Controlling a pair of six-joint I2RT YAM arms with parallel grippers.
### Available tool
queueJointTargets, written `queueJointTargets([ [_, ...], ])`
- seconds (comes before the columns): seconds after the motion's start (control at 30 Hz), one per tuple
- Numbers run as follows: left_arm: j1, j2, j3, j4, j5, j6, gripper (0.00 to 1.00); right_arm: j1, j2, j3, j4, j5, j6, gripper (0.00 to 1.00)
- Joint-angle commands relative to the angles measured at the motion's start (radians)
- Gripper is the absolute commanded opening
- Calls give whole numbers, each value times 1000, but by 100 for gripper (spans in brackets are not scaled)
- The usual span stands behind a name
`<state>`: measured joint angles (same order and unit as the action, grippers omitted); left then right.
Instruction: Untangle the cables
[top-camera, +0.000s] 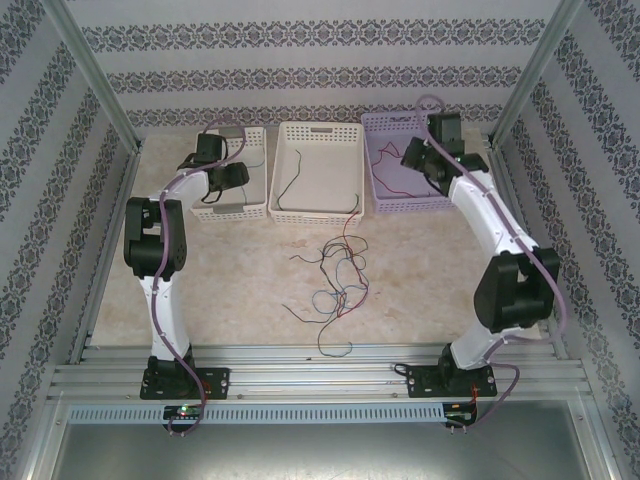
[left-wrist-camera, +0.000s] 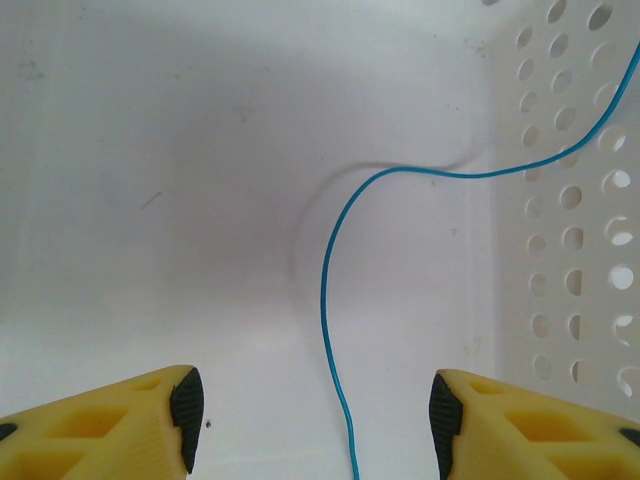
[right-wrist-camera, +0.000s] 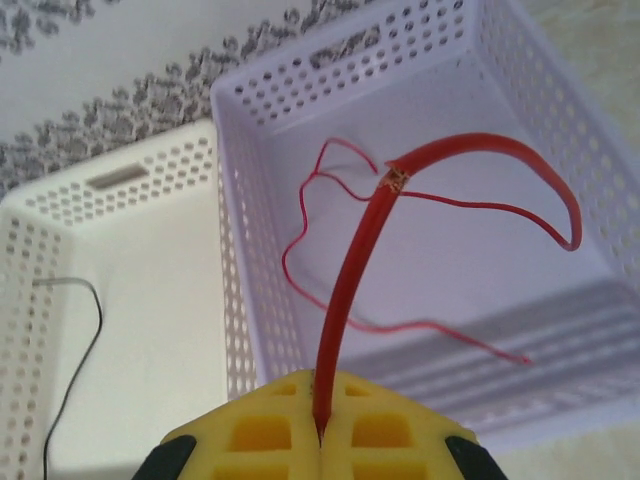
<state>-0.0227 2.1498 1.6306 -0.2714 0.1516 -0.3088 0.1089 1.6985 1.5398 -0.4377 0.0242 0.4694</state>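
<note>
- Top external view: a loose tangle of cables lies in the middle of the table, in front of three baskets.
- Left wrist view: the left gripper is spread wide over the floor of the left white basket. A blue wire runs between its fingers, clear of both.
- Right wrist view: the right gripper is clamped on a red wire above the purple basket, where a thinner red strand lies.
- A dark wire lies in the middle white basket.

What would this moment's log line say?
left gripper: open over blue cable | right gripper: shut on red cable | tangle: on table
</note>
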Motion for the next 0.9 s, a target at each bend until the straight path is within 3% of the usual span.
queueJointTargets([
  [0.0,-18,34,35,-62,-34,39,62,-27,120,111,-109,-32,1,0],
  [0.17,-26,75,95,-128,-50,50,61,-44,234,223,-153,-36,-2,3],
  [0.27,-35,102,145,-175,-75,58,60,-42,250,244,-169,-42,1,45],
  [0.3,-40,116,173,-205,-88,60,59,-38,244,241,-168,-47,-1,48],
  [0.6,-75,249,384,-407,-158,76,53,1,132,144,-99,-59,-5,57],
  [0.87,-87,297,460,-478,-172,79,20,38,28,109,-81,-62,-5,57],
])
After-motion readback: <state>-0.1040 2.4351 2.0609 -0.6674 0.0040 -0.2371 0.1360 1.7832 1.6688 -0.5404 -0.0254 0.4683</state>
